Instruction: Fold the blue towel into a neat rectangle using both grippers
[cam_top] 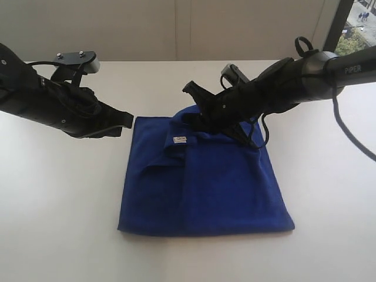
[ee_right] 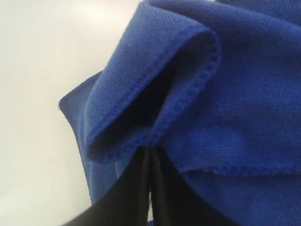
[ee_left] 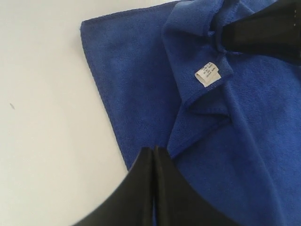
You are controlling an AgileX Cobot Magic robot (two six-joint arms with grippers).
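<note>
The blue towel (cam_top: 205, 176) lies folded on the white table, its white label (cam_top: 180, 140) on a turned-over flap near the far edge. A loose fold of the towel (ee_right: 155, 84) stands raised at that edge, and my right gripper (cam_top: 197, 114) is shut on its hem (ee_right: 150, 150). The left wrist view shows the same pinch (ee_left: 221, 40) beside the label (ee_left: 207, 74). At the towel's far left corner my left gripper (cam_top: 130, 119) is shut, its tips (ee_left: 154, 149) high above the table with nothing between them.
Bare white table (cam_top: 59, 211) surrounds the towel on every side. A pale wall (cam_top: 176, 29) runs behind the table, and a window (cam_top: 358, 23) shows at the far right corner. Both black arms reach in from the sides.
</note>
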